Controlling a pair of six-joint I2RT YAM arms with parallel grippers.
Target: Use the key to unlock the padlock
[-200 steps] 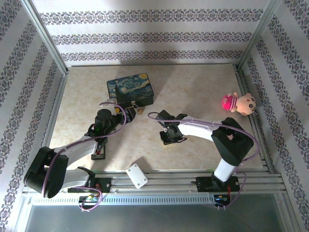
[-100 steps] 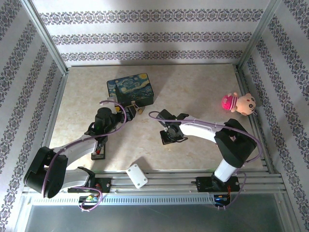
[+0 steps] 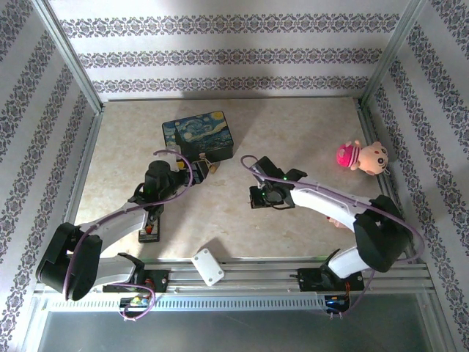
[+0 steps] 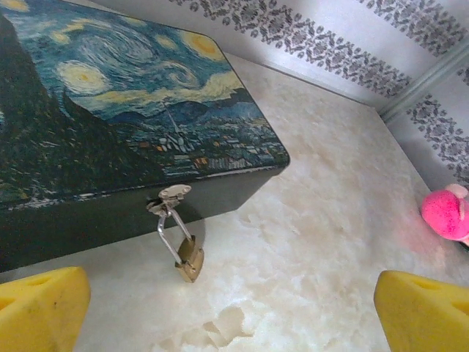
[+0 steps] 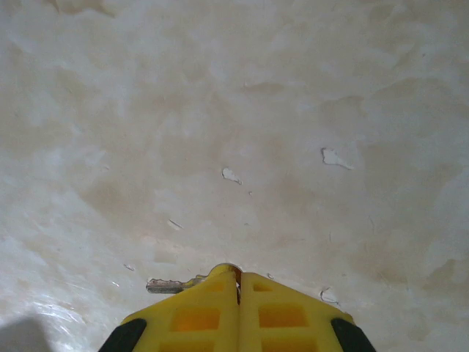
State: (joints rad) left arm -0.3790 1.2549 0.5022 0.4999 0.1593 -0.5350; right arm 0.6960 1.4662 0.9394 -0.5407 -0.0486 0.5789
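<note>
top view: the painted box sits toward the far left of the bench. the left end effector points at the middle of the box's near side, where the padlock hangs, tiny from here. the right end effector is over bare bench near the middle, well apart from the box. a plush toy lies at the right side, and a white block sits at the near edge.

left wrist view: the left end effector is spread wide and holds nothing, with its yellow fingertips in the two lower corners. beyond them the padlock hangs by its silver shackle from the box's latch. its brass body is tilted, with the lower end down at the bench.

right wrist view: the right end effector is pressed together and appears to pinch the key. a reddish sliver shows in the seam, and the slim dark blade pokes out leftward from under the tips, clear of the bench.
</note>
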